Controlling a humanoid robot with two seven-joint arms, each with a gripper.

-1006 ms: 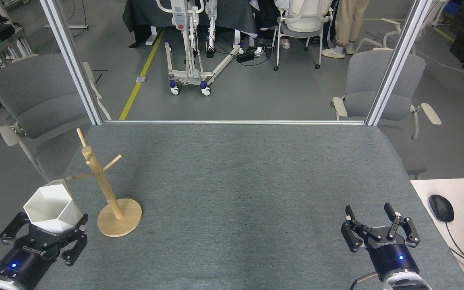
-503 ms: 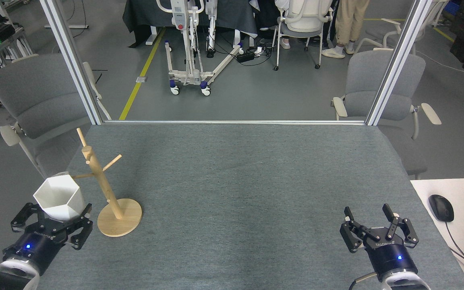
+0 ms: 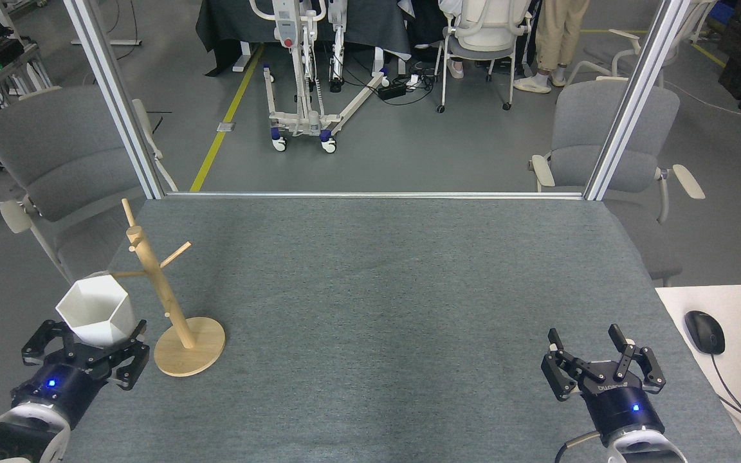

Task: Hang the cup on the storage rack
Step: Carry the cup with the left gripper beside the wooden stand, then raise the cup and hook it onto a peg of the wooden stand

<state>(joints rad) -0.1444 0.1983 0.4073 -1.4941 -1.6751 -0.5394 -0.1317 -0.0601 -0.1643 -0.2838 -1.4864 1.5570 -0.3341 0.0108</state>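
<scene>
Cup (image 3: 95, 310) sits in your left gripper (image 3: 85, 347) at the near left corner of the table (image 3: 370, 308), fingers closed around its lower body, open hexagonal rim facing up toward the head camera. Over the last second it has travelled right and away from you, so its far rim corner now meets the tip of the storage rack's (image 3: 164, 302) low left-pointing peg (image 3: 127, 274); a second ago that peg was clear of the cup. Whether the peg has entered a hole or only lies against the rim you cannot tell from this view. The rack itself has shifted too: its pole leans slightly further left and the disc base (image 3: 189, 346) has crept a little, which suggests the cup is pushing on the peg rather than sliding onto it. Ease off and realign before pressing on, or the rack may tip. Your right gripper (image 3: 592, 360) rests at the near right of the table, fingers spread wide and holding nothing, having barely moved. The hang is not yet done.
</scene>
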